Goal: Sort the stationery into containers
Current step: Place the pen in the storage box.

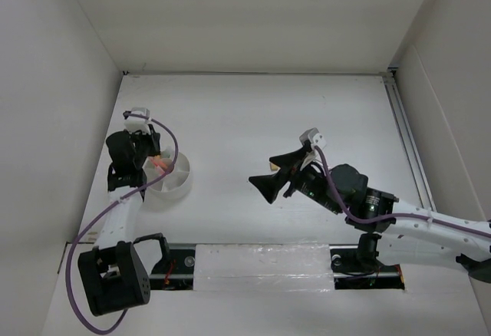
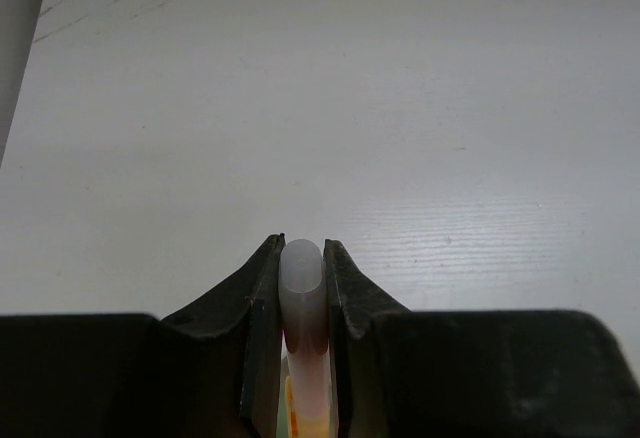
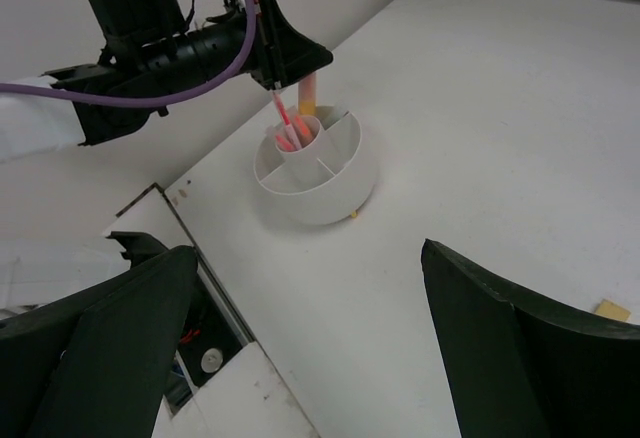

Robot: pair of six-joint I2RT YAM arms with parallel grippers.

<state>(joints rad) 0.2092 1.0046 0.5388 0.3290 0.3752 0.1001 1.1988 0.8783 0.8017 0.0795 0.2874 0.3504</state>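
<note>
The left gripper (image 3: 298, 66) is closed tight on 1 marker (image 2: 302, 276). It holds the marker upright near the rim of the white tub (image 3: 340, 186), at about 11 o'clock of the tub in the top view.

To place it well, the arm should bring the lower end above 1 free wedge and go down straight until that end is inside the walls. Only then should it release. A tilt could push the thin red pens (image 3: 288, 130) that lean in the central cup (image 3: 305, 148).

The marker has a pale, half-clear cap, with red below it and orange lower down. The right gripper (image 1: 262, 171) hangs wide open at 3 o'clock of the tub, well apart, and holds nothing.
</note>
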